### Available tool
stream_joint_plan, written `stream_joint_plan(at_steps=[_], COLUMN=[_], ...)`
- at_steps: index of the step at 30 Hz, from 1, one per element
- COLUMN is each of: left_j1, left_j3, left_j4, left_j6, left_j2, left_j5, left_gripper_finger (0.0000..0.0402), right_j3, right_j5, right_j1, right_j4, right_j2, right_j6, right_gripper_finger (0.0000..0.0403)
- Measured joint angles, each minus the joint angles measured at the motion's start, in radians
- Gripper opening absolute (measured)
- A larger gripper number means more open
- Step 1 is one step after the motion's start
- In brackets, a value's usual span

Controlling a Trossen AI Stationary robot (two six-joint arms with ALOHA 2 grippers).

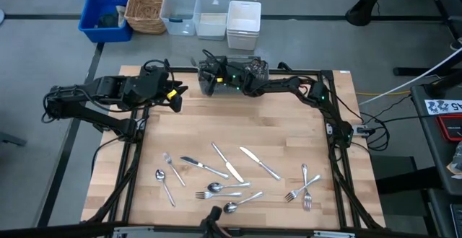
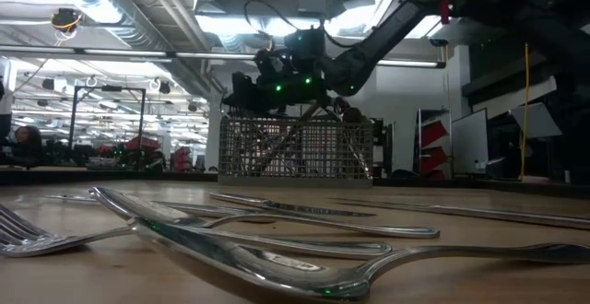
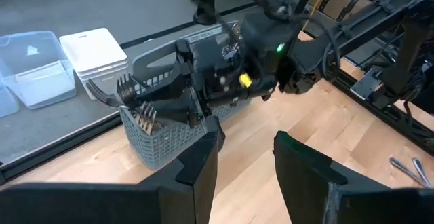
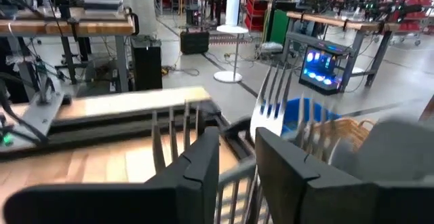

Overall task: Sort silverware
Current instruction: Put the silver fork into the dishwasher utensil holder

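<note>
A grey wire-mesh basket (image 3: 159, 146) stands at the table's far edge, with fork tines (image 3: 146, 119) sticking up out of it. My right gripper (image 4: 237, 149) reaches level over the basket (image 1: 256, 67), its fingers apart. One fork (image 4: 274, 95) stands tines-up just beyond those fingers. More silverware lies flat on the near half of the table: knives (image 1: 227, 162), spoons (image 1: 214, 189) and forks (image 1: 303, 187). My left gripper (image 3: 247, 142) waits open above the table's far left (image 1: 177, 97), holding nothing. My right gripper has its fingers on either side of the upright fork's lower part, which the fingers (image 4: 203, 163) themselves hide. I cannot tell whether they touch it.
Beyond the far edge on the floor stand a blue bin (image 1: 105, 14), a wicker basket (image 1: 148, 7), two clear tubs (image 1: 180, 11) and a white tub (image 1: 243, 21). Bare wood lies between the mesh basket and the scattered silverware. Cables run along the right frame (image 1: 339, 130).
</note>
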Motion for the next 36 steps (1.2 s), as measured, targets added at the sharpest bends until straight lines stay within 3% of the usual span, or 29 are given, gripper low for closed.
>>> stream_joint_plan(at_steps=[5, 15, 19, 25, 36], left_j1=[0.000, -0.006, -0.049, -0.170, -0.380], left_j3=[0.000, 0.000, 0.000, 0.000, 0.000], left_j4=[-0.040, -0.242, -0.379, -0.479, -0.478], left_j6=[-0.056, -0.459, -0.652, -0.847, -1.278], left_j2=[0.000, 0.019, 0.052, 0.143, 0.351], left_j5=[0.055, 0.540, 0.679, 0.700, 0.701], left_gripper_finger=[0.0131, 0.0131, 0.0131, 0.0131, 0.0131], right_j3=[0.000, 0.000, 0.000, 0.000, 0.000], right_j5=[-0.001, -0.008, -0.050, -0.139, -0.136], right_j1=[0.000, 0.000, 0.001, 0.001, 0.000], right_j4=[-0.037, -0.229, -0.374, -0.622, -0.851], right_j2=[-0.059, -0.213, -0.284, -0.386, -0.530], right_j6=[-0.011, -0.052, -0.050, -0.049, -0.049], right_gripper_finger=[0.0097, 0.0097, 0.0097, 0.0097, 0.0097])
